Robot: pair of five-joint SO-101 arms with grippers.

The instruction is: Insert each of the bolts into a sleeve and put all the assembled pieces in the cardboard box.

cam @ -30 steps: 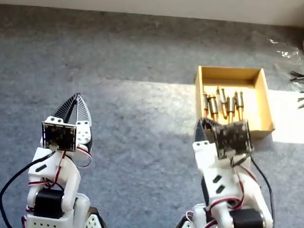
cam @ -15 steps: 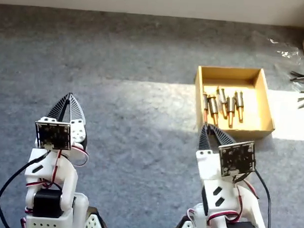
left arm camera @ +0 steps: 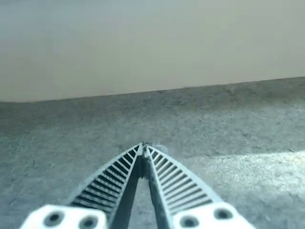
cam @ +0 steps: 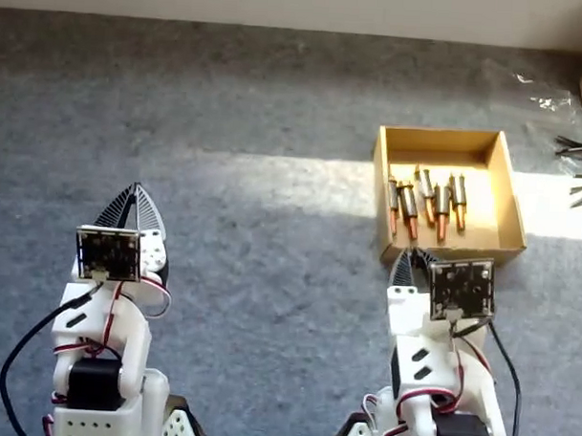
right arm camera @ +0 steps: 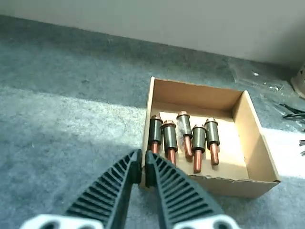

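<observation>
The cardboard box (cam: 508, 185) (right arm camera: 251, 126) lies at the right of the grey carpet. Inside it rest several copper bolts in dark sleeves (cam: 426, 204) (right arm camera: 183, 137), side by side. My right gripper (cam: 402, 264) (right arm camera: 143, 168) is shut with nothing in it, just in front of the box's near wall. My left gripper (cam: 135, 195) (left arm camera: 144, 147) is also shut and empty, over bare carpet at the left, far from the box.
Dark metal tools (cam: 578, 171) and a clear plastic bag (cam: 542, 93) lie at the right edge beyond the box. A pale wall (left arm camera: 152, 43) runs along the far side of the carpet. A sunlit band crosses the carpet's middle.
My right arm has drawn back from over the box toward its base. My left arm has hardly moved, only shifted slightly left. Both grippers stay shut.
</observation>
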